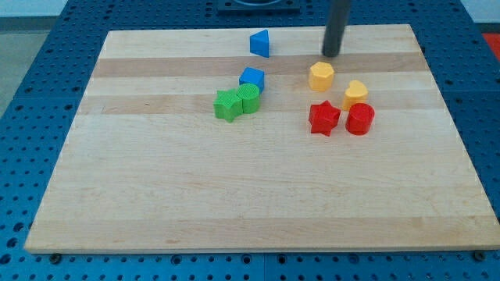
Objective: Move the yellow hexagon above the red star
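Observation:
The yellow hexagon (321,76) lies on the wooden board (195,187), right of the view's middle, near the top. The red star (323,118) lies just below it, with a small gap between them. My tip (332,55) is a dark rod that ends just above and slightly right of the yellow hexagon, close to it but apart from it.
A yellow heart-like block (355,94) and a red cylinder (360,119) lie right of the star. A blue triangle (260,43) is near the top edge. A blue cube (251,79), a green cylinder (249,97) and a green star (228,104) cluster left of centre.

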